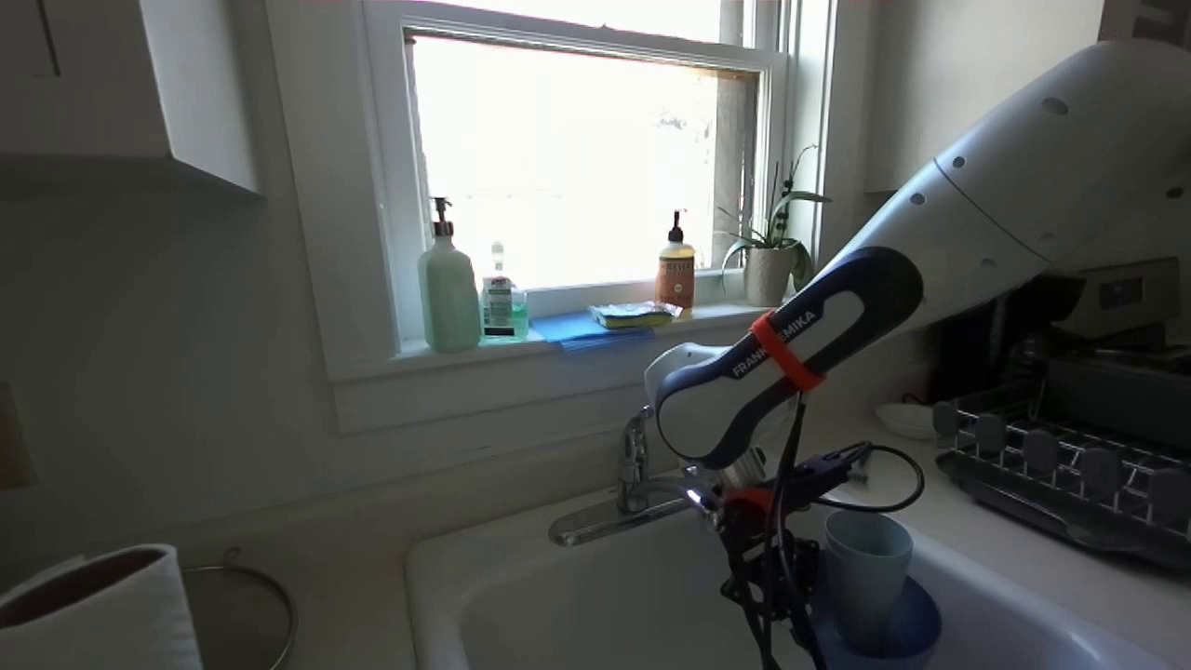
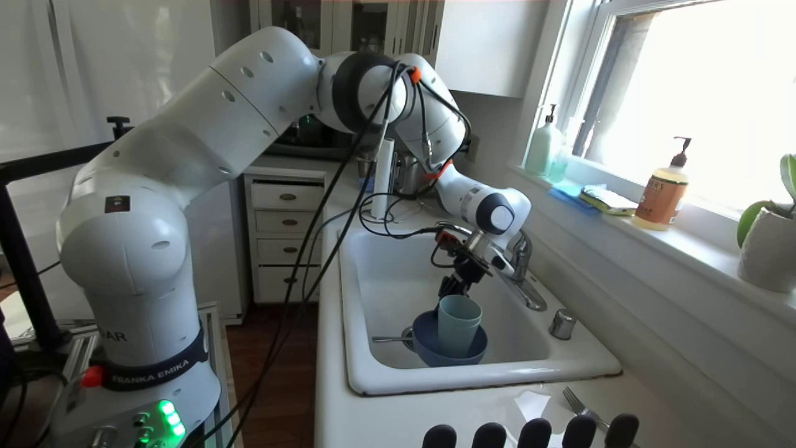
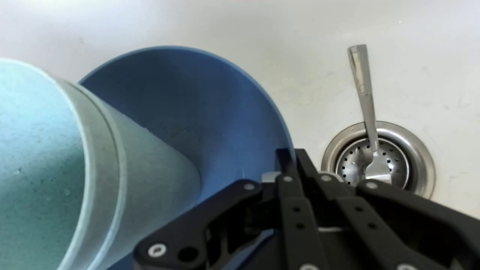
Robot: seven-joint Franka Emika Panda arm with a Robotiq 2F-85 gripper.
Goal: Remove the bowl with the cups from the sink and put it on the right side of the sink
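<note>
The blue bowl (image 2: 429,348) stands inside the white sink (image 2: 448,378), by the end wall nearest this exterior view; it also shows in an exterior view (image 1: 916,623) and the wrist view (image 3: 225,120). Two pale blue-green cups, nested, (image 2: 459,330) stand tilted in the bowl; they fill the left of the wrist view (image 3: 150,161). My gripper (image 3: 294,159) is closed on the bowl's rim, one finger inside and one outside. In an exterior view the gripper (image 2: 453,291) is behind the cups and its fingertips are hidden. I cannot tell whether the bowl touches the sink floor.
A metal utensil (image 3: 363,82) lies across the sink drain (image 3: 423,161). The chrome faucet (image 2: 521,255) stands close beside the wrist. A dark dish rack (image 1: 1070,465) stands on the counter beyond the sink. A fork (image 2: 581,407) and paper scraps (image 2: 532,404) lie on that counter.
</note>
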